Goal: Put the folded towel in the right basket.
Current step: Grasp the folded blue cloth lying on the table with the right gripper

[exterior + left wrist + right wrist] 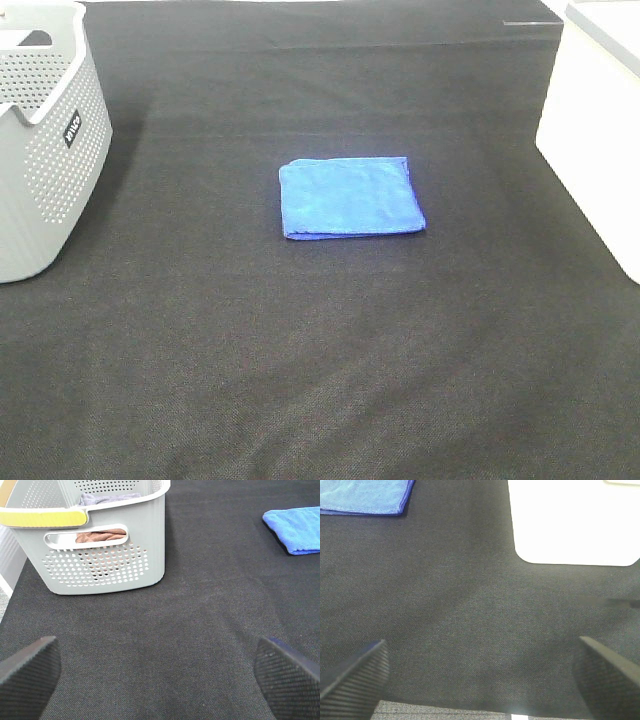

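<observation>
Your left gripper (159,674) and right gripper (481,676) are gaping wide and empty; the towel (350,197) is lying outside the right basket (592,130).

The high camera looks down on the whole bench (320,380). Each wrist camera sits low, looking forward across it; all three share the blue towel (350,197).

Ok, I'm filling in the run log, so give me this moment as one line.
towel: folded, flat on table, ungrasped | right basket: right edge | left gripper: open, empty | right gripper: open, empty
</observation>
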